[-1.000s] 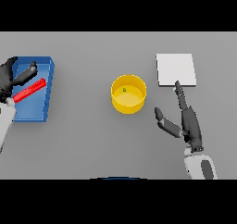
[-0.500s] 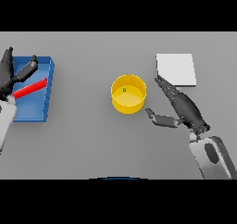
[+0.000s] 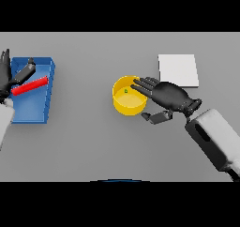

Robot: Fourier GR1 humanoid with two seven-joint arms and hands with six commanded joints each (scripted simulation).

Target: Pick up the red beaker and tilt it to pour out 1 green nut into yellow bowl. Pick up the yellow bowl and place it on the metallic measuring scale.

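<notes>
Now the big grey table (image 3: 93,146) holds everything. Largest on it is the blue tray (image 3: 33,106) by the left edge, and the red beaker (image 3: 30,86) lies across it, with the left hand (image 3: 6,78) right beside it; I cannot tell if that hand grips the beaker. Next is the flat scale (image 3: 178,69), toward the far right part of the table. The yellow bowl (image 3: 127,98) sits near the middle, just left of the scale. A tiny green nut (image 3: 125,91) is already inside the bowl, so the pouring looks done. Moving the bowl onto the scale is left. The right hand (image 3: 168,97) reaches over the bowl's right rim, fingers spread and not yet closed around it. Bare table lies between bowl and scale, so the way looks free.
</notes>
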